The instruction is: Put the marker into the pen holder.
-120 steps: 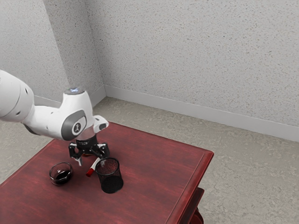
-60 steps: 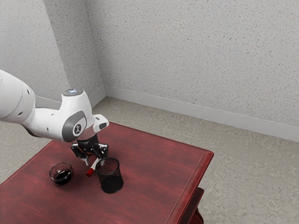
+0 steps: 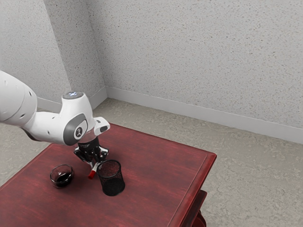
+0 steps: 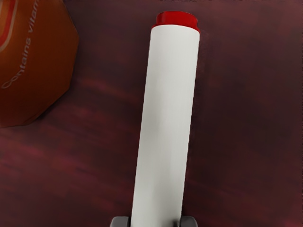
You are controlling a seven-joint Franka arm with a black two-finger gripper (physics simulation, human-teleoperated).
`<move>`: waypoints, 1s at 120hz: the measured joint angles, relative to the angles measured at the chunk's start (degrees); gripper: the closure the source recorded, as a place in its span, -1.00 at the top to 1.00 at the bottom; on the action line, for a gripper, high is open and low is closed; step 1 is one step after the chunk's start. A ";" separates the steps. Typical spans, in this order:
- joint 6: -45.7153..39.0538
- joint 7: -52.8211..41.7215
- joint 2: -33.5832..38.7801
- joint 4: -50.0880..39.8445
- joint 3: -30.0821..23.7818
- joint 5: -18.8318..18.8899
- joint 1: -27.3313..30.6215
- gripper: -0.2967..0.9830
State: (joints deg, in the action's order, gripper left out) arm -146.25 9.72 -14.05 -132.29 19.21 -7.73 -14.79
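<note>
1. Your arm (image 3: 49, 126) comes in from the exterior view's left, and its gripper (image 3: 93, 164) points down low over the dark red desk (image 3: 151, 170).
2. You have the jaws clenched on the marker (image 3: 92, 174): in the wrist view, the grey fingertips (image 4: 120, 222) press against its white barrel from two opposite sides.
3. Your marker is outside the pen holder, just beside it, on the side toward the exterior view's left. It lies aslant under the gripper, with a red end showing near the pen holder. You cannot tell from these pictures whether it touches the desk.
4. In the wrist view you look along the white barrel, from the fingertips out to a short red end.
5. Your pen holder (image 3: 111, 178) is a black mesh cup, standing upright on the desk with its mouth facing up.
6. You have a round clear bowl (image 3: 62, 176) with something dark in it, also on the desk. It sits toward the exterior view's left from the pen holder, well apart from it, and nearer that view's camera than the gripper is.
7. Your wrist view also takes in part of an orange package (image 4: 35, 66) with pale lettering, near the marker's red end in that view but not touching it.
8. Behind the desk you see a speckled pale wall (image 3: 189, 52) and a mottled grey floor (image 3: 251, 170).
</note>
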 joint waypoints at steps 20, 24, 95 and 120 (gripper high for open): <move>-0.31 -0.34 -0.08 0.01 0.00 -0.08 -0.02 -0.61; -0.35 -0.32 -0.09 0.01 0.00 -0.02 -0.02 -0.62; -0.11 0.58 2.39 2.69 -0.58 1.48 -2.11 -0.70; 3.88 1.03 2.88 7.50 -0.83 3.66 -2.48 -0.69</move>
State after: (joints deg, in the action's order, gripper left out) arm -142.37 10.75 -11.17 -124.79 18.38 -4.07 -17.27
